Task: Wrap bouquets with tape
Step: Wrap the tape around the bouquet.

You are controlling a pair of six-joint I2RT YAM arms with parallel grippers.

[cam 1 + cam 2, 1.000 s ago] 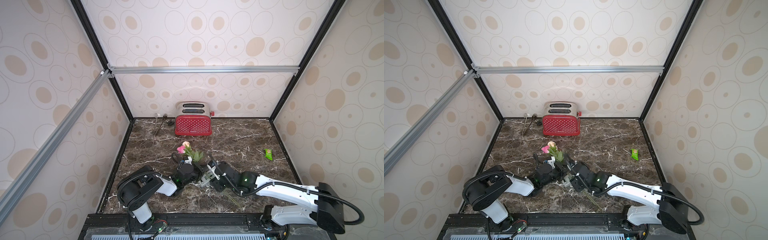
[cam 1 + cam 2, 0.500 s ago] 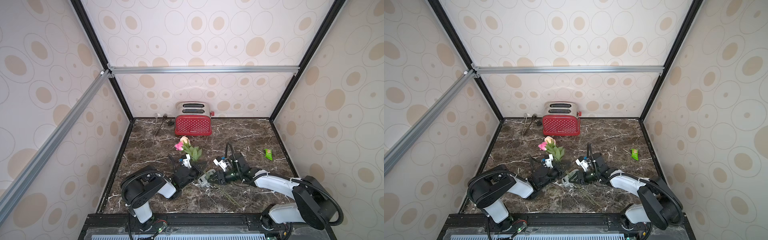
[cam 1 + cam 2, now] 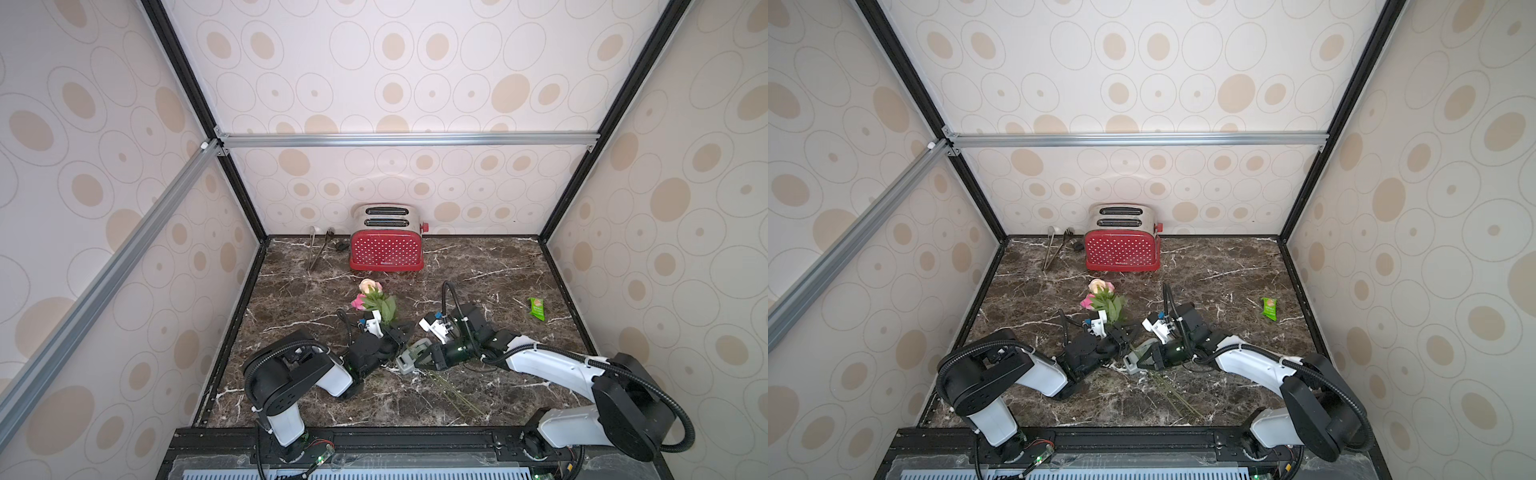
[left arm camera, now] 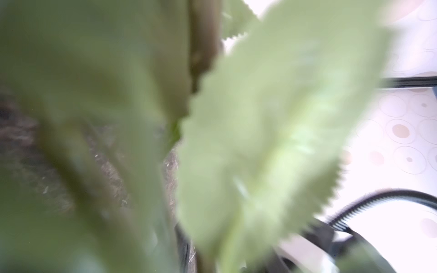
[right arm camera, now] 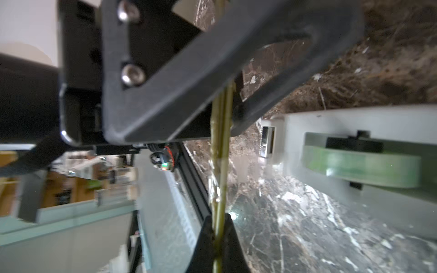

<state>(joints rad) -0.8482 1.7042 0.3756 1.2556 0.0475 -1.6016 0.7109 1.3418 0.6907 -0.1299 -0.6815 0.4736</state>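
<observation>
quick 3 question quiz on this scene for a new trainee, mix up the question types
1. True or false: the packet lies apart from the toaster.
2. Fill in: the left wrist view is almost wholly blocked by blurred green ___.
3. The right jaws are shut on: A the stems, B the packet, C the toaster.

Key
1. True
2. leaves
3. A
</observation>
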